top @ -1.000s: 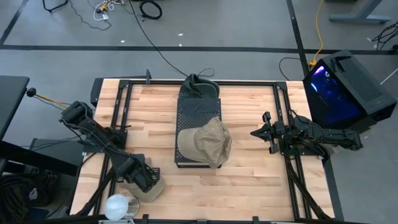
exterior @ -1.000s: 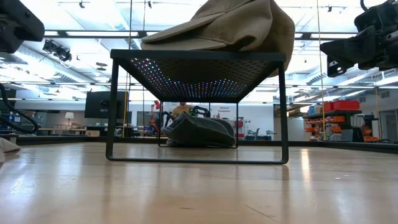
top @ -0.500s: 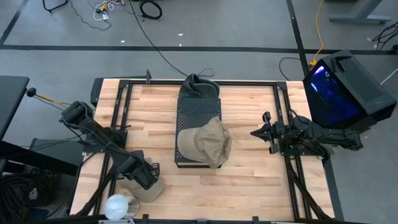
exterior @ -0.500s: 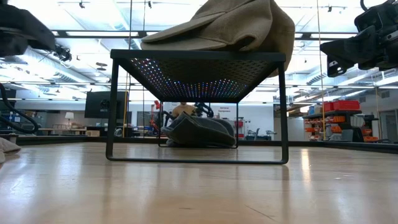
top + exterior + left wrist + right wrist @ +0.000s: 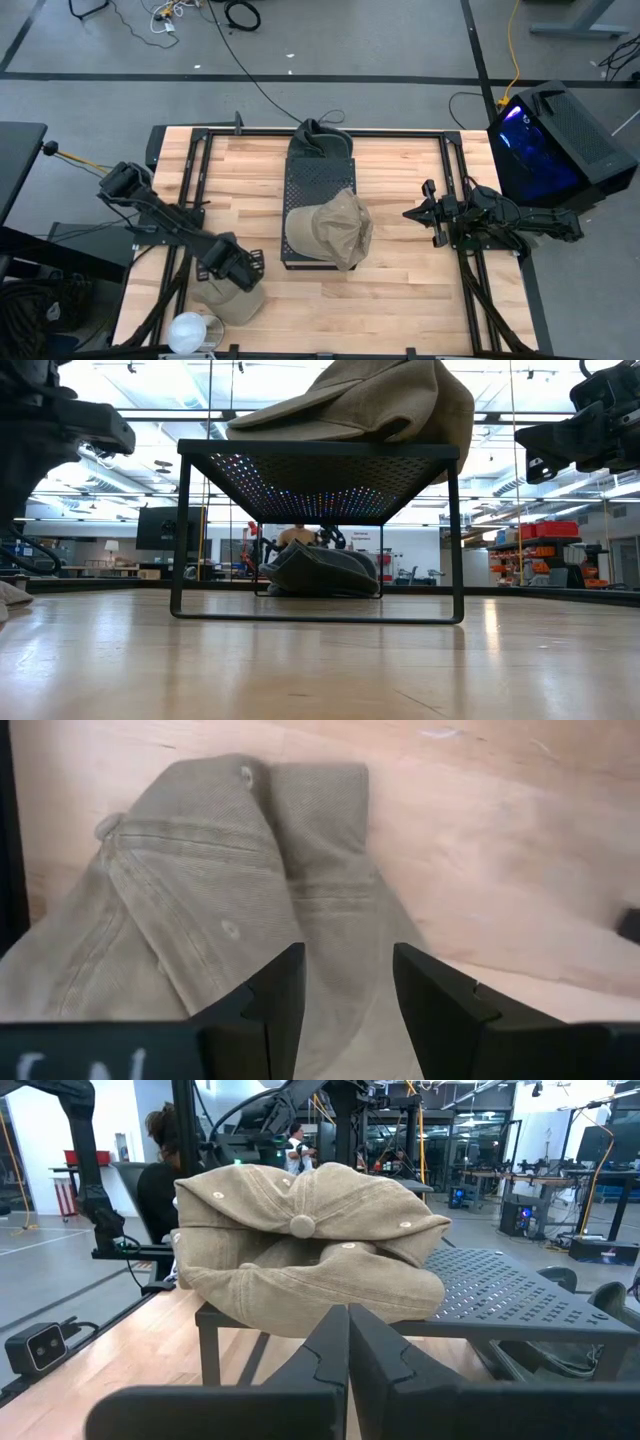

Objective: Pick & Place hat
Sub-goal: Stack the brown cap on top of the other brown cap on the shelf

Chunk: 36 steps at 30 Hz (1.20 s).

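Note:
Two tan hats show. One hat (image 5: pixel 336 230) lies crumpled on the near end of the black rack (image 5: pixel 318 190), also seen in the right wrist view (image 5: pixel 300 1245). The other hat (image 5: pixel 226 300) rests on the table near the front left, crown up (image 5: pixel 210 910). My left gripper (image 5: pixel 233 267) points down over this hat's far edge, its fingers open (image 5: pixel 345 970) with the cloth showing below them. My right gripper (image 5: pixel 408 213) waits shut at the table's right, level and pointing at the rack (image 5: pixel 348 1325).
A dark hat (image 5: pixel 320 140) lies at the rack's far end, on the table behind the rack in the low view (image 5: pixel 320 570). A white round thing (image 5: pixel 188 330) sits at the near left corner. A person (image 5: pixel 165 1175) sits beyond the table.
My left gripper has gone toward the table's right and far side, toward the rack, turning a little. The tan hat on the table has stayed where it was, and more of it shows from under the gripper.

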{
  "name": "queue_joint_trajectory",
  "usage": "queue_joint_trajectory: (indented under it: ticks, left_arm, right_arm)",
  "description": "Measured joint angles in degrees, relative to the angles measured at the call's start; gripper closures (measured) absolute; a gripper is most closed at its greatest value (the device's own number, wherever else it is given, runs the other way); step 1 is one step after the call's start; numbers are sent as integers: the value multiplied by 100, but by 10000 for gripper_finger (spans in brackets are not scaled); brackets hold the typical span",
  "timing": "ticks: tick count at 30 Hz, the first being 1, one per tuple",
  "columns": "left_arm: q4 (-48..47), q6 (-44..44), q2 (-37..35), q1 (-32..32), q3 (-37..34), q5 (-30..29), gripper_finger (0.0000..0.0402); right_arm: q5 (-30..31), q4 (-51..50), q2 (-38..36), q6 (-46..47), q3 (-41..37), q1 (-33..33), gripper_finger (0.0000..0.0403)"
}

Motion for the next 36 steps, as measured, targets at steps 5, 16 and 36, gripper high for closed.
queue_joint_trajectory:
  ticks: [5, 16, 36]
  left_arm:
    - [7, -4, 59, 42, -2, 213, 244]
    - [4, -17, 197, 55, -4, 506, 248]
    - [48, -4, 380, 101, -7, 645, 309]
  right_arm:
    - [0, 0, 0, 2, 0, -1, 396]
    - [0, 0, 0, 0, 0, 0, 396]
    - [1, 0, 0, 0, 0, 0, 396]
